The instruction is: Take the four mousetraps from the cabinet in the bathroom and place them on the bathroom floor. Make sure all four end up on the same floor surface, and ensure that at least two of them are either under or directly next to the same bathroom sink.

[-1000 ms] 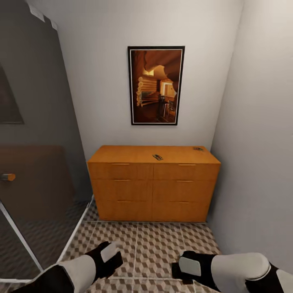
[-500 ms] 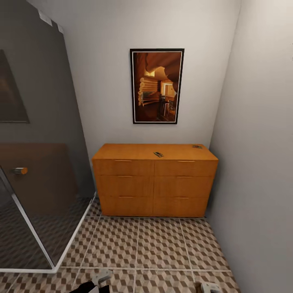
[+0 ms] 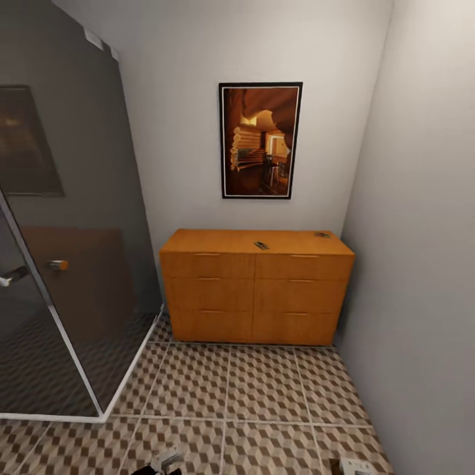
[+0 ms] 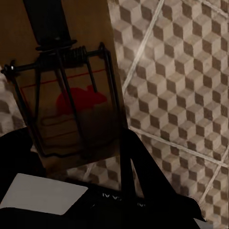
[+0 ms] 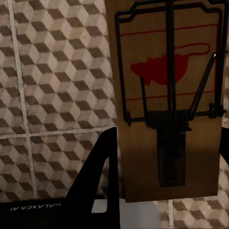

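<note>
The room is small, with plain white walls. A big picture in a dark frame hangs on the back wall. A dark glass shower wall stands at the left.

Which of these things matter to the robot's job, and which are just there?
Job: mousetrap in left gripper; mousetrap in right gripper; two mousetraps on top of the cabinet; bathroom floor.
Just there: framed picture; glass shower screen.

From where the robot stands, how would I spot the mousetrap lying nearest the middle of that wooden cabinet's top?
Find the orange-brown cabinet under the framed picture. On its top lie two small mousetraps; yours is the middle mousetrap, near the front edge. The corner mousetrap sits far right by the wall.
</note>
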